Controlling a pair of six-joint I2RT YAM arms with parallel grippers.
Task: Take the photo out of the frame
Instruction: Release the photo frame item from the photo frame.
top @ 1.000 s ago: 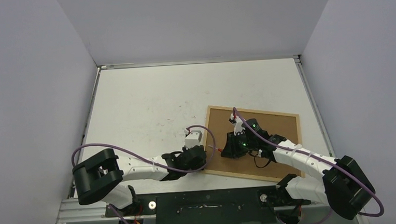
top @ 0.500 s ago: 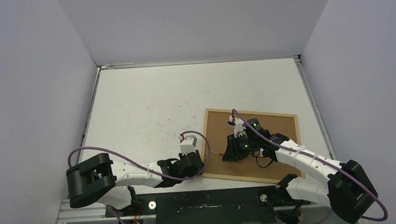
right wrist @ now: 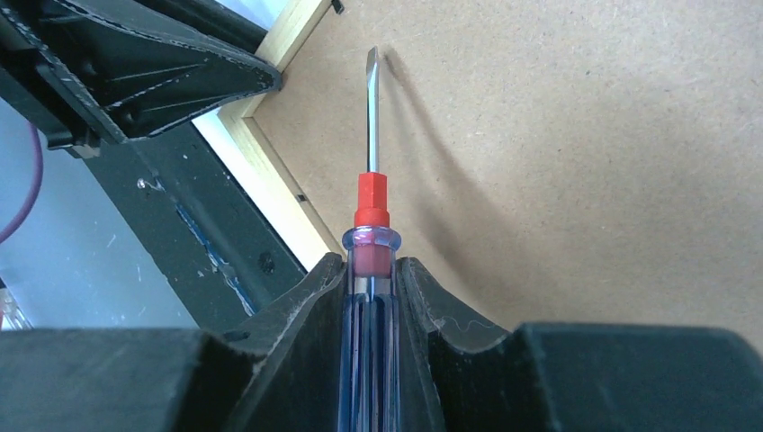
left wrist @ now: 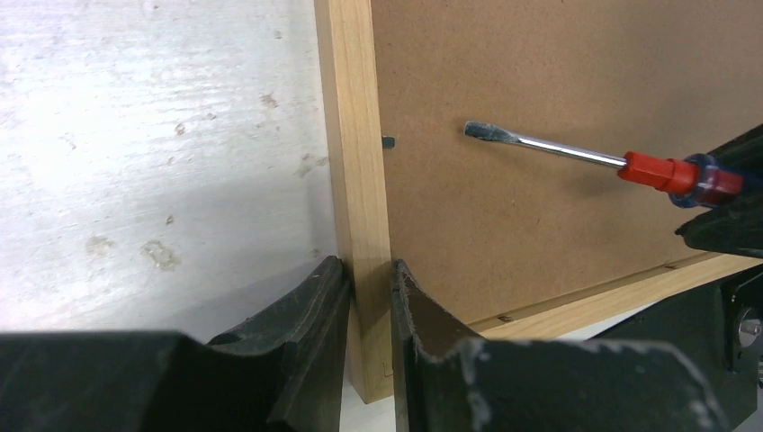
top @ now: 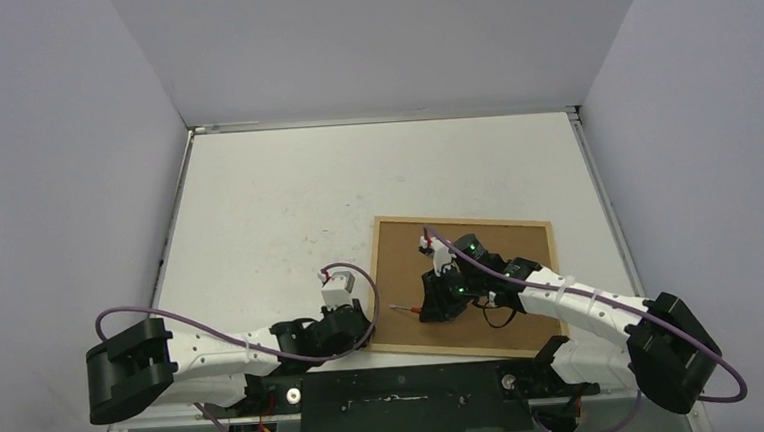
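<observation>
Since the earlier views, the frame (top: 458, 218) had shifted leftward and closer to the near edge of the bench (top: 277, 202), and both arms had shifted left with it. One frame was present, lying flat and slightly skewed on the near right part of the bench, with its one brown backing panel (top: 510, 248) facing up inside the light wooden moulding. Two pincers were in view. The left pincer (top: 363, 335) was pinching the left rail of the frame near its near-left corner; in the left wrist view its two fingers (left wrist: 315, 306) stood one on each side of the rail (left wrist: 355, 135), touching it. The right pincer (top: 434, 305) was clamped on the handle of one screwdriver (top: 409, 308), blue-handled with a red collar. The flat blade (left wrist: 490, 133) pointed toward the left rail, above the backing panel (left wrist: 540, 72); contact with the panel could not be determined. One small dark tab (left wrist: 389, 140) was visible at the inner edge of the left rail, near the blade tip but apart from it.
</observation>
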